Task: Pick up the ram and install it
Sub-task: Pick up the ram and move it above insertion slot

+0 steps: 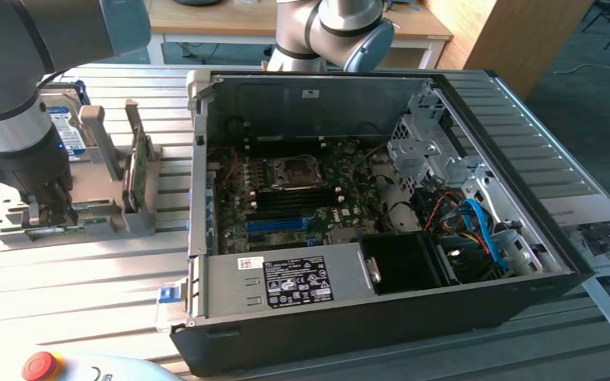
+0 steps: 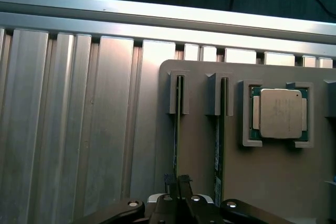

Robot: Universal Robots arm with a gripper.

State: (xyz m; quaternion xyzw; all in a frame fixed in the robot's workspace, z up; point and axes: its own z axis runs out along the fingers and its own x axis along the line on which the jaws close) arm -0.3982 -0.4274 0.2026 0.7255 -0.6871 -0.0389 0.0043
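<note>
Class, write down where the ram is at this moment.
The ram stands on edge in a slot of the grey holder, at the exterior view's left of the computer case, gripped by the pincer.

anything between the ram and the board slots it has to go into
The gripper grips the ram in its gray holder. The open case's wall stands between it and the motherboard slots; nothing visible covers them.

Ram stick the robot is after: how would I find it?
Look beside the open computer case for the grey holder. Two thin sticks stand on edge in its slots, next to a square chip. The ram is the stick farther from the chip, pinched by the gripper.
</note>
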